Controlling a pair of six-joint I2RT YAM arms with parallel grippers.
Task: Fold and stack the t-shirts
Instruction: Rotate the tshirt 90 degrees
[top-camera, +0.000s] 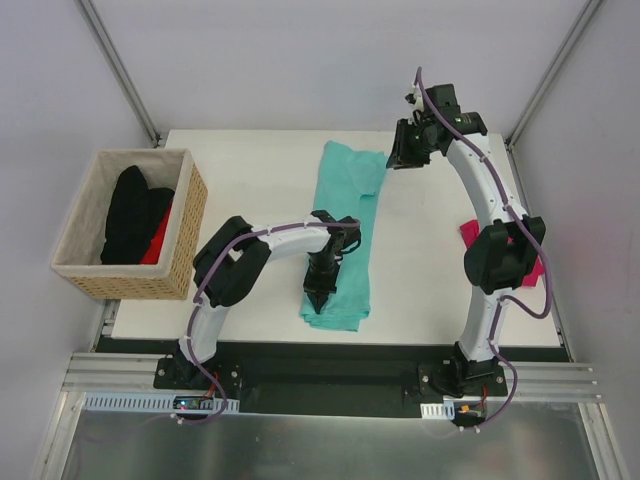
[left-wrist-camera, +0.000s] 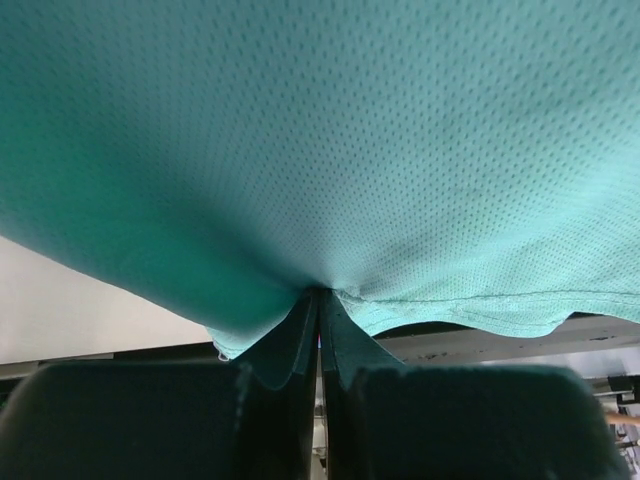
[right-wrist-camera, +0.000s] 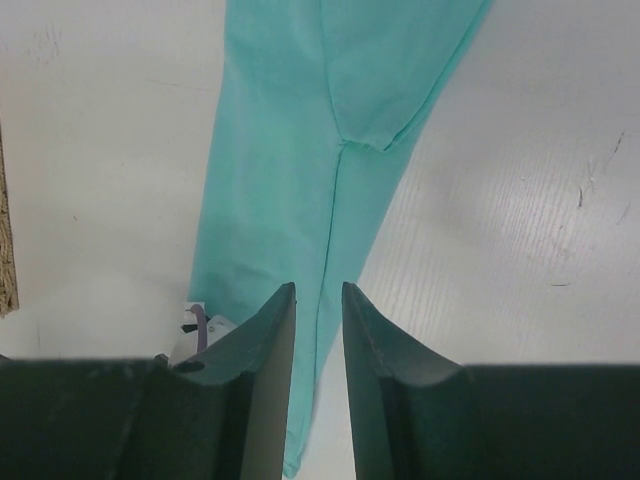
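Note:
The teal-mint t-shirt (top-camera: 350, 195) lies as a long narrow strip down the middle of the white table (top-camera: 250, 190). My left gripper (top-camera: 321, 298) is at the strip's near end, shut on a pinch of the teal cloth (left-wrist-camera: 350, 130), which fills the left wrist view above the closed fingertips (left-wrist-camera: 320, 300). My right gripper (top-camera: 398, 158) hovers above the table at the shirt's far right, open and empty; its wrist view looks down on the strip (right-wrist-camera: 290, 150) past the parted fingers (right-wrist-camera: 318, 290). The magenta-pink t-shirt (top-camera: 468, 231) lies at the right edge, mostly hidden behind my right arm.
A wicker basket (top-camera: 190, 215) stands at the table's left edge, holding black cloth (top-camera: 135, 210) and a red piece (top-camera: 160, 240). Grey walls and metal frame posts enclose the table on three sides.

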